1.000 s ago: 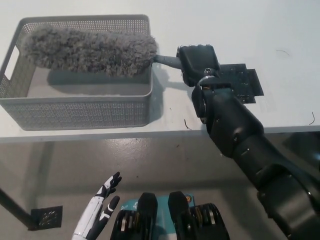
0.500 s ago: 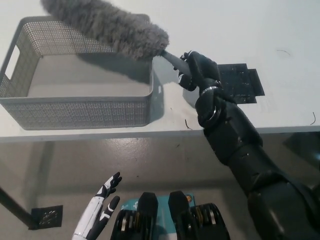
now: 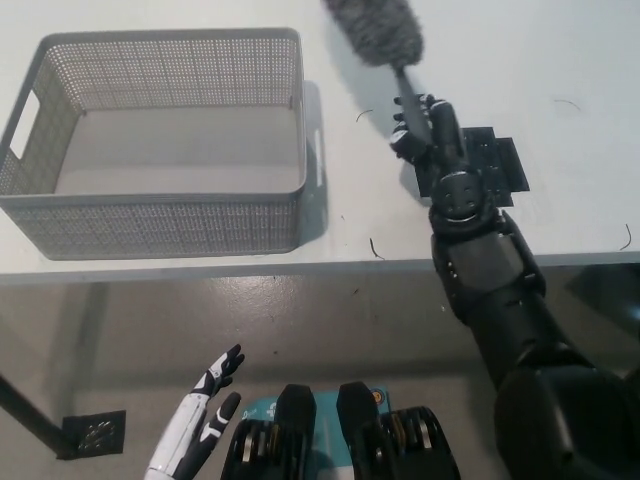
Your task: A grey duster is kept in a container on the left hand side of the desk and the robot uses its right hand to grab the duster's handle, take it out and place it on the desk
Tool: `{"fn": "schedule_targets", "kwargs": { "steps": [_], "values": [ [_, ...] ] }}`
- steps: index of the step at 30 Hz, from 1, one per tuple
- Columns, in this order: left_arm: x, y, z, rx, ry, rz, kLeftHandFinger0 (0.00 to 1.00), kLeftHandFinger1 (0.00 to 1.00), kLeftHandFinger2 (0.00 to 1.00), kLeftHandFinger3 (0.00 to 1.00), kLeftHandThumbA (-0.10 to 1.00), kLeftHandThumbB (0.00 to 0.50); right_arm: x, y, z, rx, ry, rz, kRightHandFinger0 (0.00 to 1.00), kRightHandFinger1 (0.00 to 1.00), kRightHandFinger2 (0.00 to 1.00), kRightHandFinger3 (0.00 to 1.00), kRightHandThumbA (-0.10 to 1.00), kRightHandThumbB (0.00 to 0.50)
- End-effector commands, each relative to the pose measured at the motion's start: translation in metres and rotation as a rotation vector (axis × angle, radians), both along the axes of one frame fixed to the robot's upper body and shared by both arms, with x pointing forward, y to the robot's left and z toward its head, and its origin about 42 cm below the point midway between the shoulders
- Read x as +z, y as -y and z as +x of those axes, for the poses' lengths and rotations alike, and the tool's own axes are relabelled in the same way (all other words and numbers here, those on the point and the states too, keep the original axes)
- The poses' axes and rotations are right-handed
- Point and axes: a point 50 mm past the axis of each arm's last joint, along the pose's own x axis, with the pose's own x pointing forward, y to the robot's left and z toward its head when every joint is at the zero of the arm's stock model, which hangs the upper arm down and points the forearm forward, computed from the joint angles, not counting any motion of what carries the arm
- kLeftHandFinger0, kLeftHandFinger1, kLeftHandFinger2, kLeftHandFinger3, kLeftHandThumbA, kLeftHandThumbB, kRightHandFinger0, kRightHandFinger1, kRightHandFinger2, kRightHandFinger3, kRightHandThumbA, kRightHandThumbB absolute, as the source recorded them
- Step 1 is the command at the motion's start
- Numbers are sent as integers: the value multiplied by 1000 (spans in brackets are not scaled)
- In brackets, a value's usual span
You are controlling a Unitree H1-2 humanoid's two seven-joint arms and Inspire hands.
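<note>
Head view: right hand [image 3: 428,126] lifted duster [image 3: 375,30] out of container [image 3: 160,218].

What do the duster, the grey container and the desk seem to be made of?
The duster has a shaggy grey pile with a fuzzy outline, likely synthetic microfibre. The container looks like matte grey moulded plastic, judging by its even grid of small holes and cut-out handle. The desk is smooth, white and low-sheen, perhaps laminate; the look leaves that open.
</note>
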Motion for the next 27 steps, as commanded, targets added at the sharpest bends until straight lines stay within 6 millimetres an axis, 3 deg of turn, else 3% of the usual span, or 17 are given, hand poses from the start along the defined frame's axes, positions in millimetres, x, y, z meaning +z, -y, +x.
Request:
{"fn": "schedule_targets", "kwargs": {
  "steps": [1, 4, 7, 8, 12, 15, 17, 19, 22, 25, 27],
  "values": [
    [16, 2, 5, -58, 83, 28, 1000, 1000, 1000, 1000, 1000, 121, 144, 0, 18, -114, 458, 420, 0, 146, 519, 546, -100, 112],
    [15, 2, 5, -56, 85, 27, 1000, 1000, 1000, 1000, 1000, 122, 142, 18, 16, -107, 491, 267, 0, 151, 514, 550, -100, 103],
    [15, 2, 5, -54, 86, 29, 1000, 1000, 1000, 1000, 1000, 121, 137, 36, 13, -108, 502, 112, 0, 135, 507, 479, -100, 120],
    [15, 2, 4, -52, 88, 31, 1000, 1000, 1000, 1000, 1000, 119, 134, 43, 12, -110, 486, 51, 0, 140, 518, 434, -100, 143],
    [15, 2, 4, -50, 86, 34, 1000, 1000, 1000, 1000, 1000, 117, 113, 73, 8, -92, 468, -175, 0, 184, 575, 414, -100, 145],
    [16, -7, -3, -30, 83, 34, 1000, 1000, 1000, 1000, 1000, 114, 92, 94, 4, -66, 424, -350, 0, 105, 491, 456, -100, 137],
    [17, -8, -4, -27, 84, 36, 1000, 1000, 1000, 1000, 1000, 115, 84, 106, 2, -58, 415, -414, 0, 94, 486, 472, -100, 150],
    [16, -10, -6, -23, 81, 37, 1000, 1000, 1000, 1000, 1000, 122, 73, 120, -2, -46, 389, -476, 0, 109, 561, 561, -100, 158],
    [15, -13, -9, -12, 83, 42, 1000, 1000, 1000, 1000, 1000, 118, 52, 146, -6, 0, 346, -607, 0, 226, 725, 714, -100, 160],
    [15, -16, -12, -1, 85, 38, 1000, 1000, 1000, 1000, 1000, 107, 32, 170, -14, 43, 305, -696, 0, 261, 719, 747, -100, 158],
    [15, -17, -14, 6, 87, 37, 1000, 1000, 1000, 1000, 1000, 109, 15, 193, -23, 62, 255, -740, 0, 334, 785, 777, -100, 162]
  ]
}}
